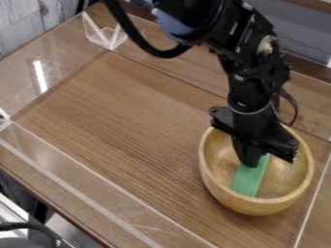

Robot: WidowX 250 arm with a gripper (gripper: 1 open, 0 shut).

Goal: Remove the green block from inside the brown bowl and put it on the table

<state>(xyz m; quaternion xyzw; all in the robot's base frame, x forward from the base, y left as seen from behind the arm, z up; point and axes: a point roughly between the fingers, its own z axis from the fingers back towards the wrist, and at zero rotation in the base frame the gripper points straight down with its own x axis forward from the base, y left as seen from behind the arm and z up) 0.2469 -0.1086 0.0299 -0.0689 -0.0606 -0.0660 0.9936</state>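
Hand (262,161) over one green block (250,179), inside one wooden bowl (226,197), near right corner of surface (116,107)

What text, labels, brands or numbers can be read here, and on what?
None: no readable text anywhere in the view.
green block: plain, no marking.
brown bowl: bare wood grain only.
table: wood grain, no label.
black arm: no legible brand or number; any small marking is too blurred to tell.
clear walls: only glare.
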